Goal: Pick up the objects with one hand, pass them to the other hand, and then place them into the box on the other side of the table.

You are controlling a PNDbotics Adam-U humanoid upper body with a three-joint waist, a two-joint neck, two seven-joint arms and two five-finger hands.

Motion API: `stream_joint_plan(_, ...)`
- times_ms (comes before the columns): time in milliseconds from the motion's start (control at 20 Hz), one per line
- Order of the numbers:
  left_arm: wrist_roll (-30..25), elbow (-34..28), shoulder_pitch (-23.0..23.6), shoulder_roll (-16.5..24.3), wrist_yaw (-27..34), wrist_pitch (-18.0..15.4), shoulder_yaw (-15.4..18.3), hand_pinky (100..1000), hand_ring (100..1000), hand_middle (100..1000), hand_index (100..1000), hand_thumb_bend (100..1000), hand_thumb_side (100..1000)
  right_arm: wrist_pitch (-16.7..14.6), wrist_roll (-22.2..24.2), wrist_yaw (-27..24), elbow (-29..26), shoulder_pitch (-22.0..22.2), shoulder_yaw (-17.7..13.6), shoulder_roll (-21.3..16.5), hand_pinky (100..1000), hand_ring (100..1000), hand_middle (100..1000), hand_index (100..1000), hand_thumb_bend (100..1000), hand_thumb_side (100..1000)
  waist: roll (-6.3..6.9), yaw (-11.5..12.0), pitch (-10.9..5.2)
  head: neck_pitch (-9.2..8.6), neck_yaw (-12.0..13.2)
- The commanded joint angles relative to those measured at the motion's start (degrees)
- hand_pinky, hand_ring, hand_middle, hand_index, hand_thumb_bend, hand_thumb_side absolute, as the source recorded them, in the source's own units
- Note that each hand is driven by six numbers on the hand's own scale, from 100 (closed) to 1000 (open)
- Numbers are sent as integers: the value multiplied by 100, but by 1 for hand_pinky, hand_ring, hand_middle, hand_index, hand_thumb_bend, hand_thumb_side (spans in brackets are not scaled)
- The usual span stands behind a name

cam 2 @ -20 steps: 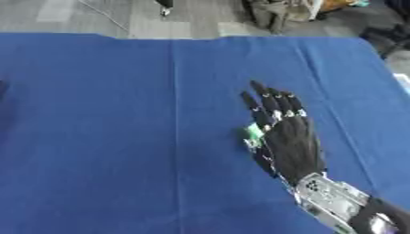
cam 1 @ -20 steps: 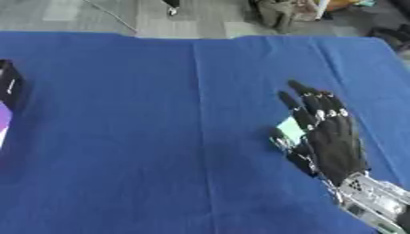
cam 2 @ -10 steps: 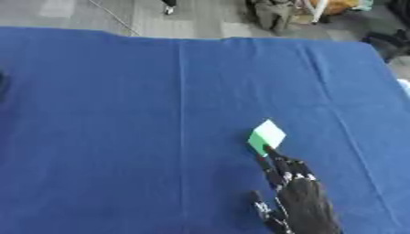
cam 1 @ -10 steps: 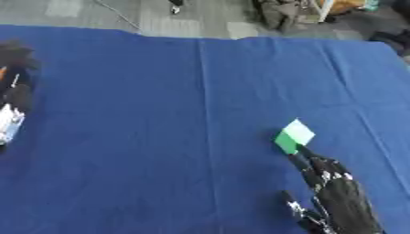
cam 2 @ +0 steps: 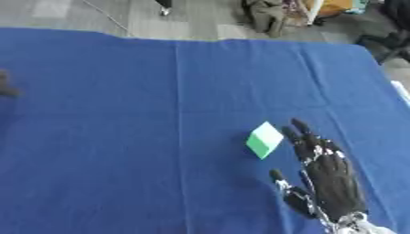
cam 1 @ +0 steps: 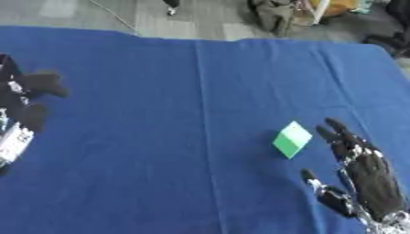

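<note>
One blue cloth-covered surface (cam 1: 160,137) fills both views. Right hand (cam 2: 328,183) lies flat near the lower right, fingers straight and spread, holding nothing. Left hand (cam 1: 24,98) shows at the left edge; finger state unclear. Green block (cam 1: 291,139) rests just left of the right fingertips, apart from them.

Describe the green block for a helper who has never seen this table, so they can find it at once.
Start from the blue cloth covering the table and look to its right half, toward the near edge. There the robot's black right hand lies open, fingers pointing away. Just left of its fingertips, not touching, sits the small green block, the only bright green thing on the cloth.
</note>
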Motion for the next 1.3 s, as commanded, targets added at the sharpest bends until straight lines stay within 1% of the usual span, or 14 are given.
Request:
stream_joint_plan(50, -175, -104, -51, 31, 305, 129, 129, 1000, 1000, 717, 890, 126, 807, 225, -716, -296, -55, 31, -426, -316, 631, 726, 898, 902, 471, 193, 31, -12, -80, -45, -31)
stream_joint_plan(300, -270, -104, -98, 64, 781, 185, 230, 1000, 1000, 716, 889, 117, 799, -251, -899, -772, -55, 52, -713, -457, 627, 723, 898, 902, 454, 199, 51, -17, -95, -39, -51)
stream_joint_plan(450, -300, -104, -109, 114, 1074, 214, 289, 1000, 1000, 716, 889, 117, 799, -543, -919, -1065, -55, 67, -866, -532, 627, 723, 898, 902, 454, 199, 53, -24, -99, -36, -46)
stream_joint_plan(500, -311, -104, -114, 132, 1170, 221, 309, 1000, 1000, 713, 884, 106, 790, -640, -913, -1161, -55, 80, -917, -557, 624, 723, 899, 903, 442, 216, 55, -29, -101, -40, -45)
stream_joint_plan(750, -382, -104, -123, 210, 1645, 176, 386, 1000, 1000, 714, 884, 103, 786, -1096, -919, -1636, -55, 233, -1166, -656, 621, 721, 899, 904, 433, 227, 69, -58, -112, -69, -53)
stream_joint_plan(1000, -407, -104, -140, 276, 2128, 163, 475, 1000, 1000, 711, 882, 100, 775, -1321, -902, -2119, -55, 263, -1345, -764, 611, 715, 900, 901, 405, 250, 74, -71, -112, -69, -74)
stream_joint_plan(1200, -427, -104, -146, 347, 2517, 191, 548, 1000, 1000, 711, 882, 100, 775, -1450, -835, -2508, -55, 235, -1501, -878, 611, 715, 900, 901, 405, 250, 73, -79, -116, -60, -74)
stream_joint_plan(1250, -432, -104, -151, 362, 2613, 203, 569, 1000, 1000, 713, 884, 100, 740, -1475, -804, -2604, -55, 226, -1543, -905, 569, 693, 909, 907, 360, 296, 70, -80, -115, -53, -73)
stream_joint_plan(1300, -413, -104, -171, 359, 2705, 175, 626, 1000, 1000, 713, 883, 100, 735, -1503, -751, -2696, -55, 277, -1517, -886, 565, 690, 909, 908, 359, 300, 43, -65, -102, -11, -86)
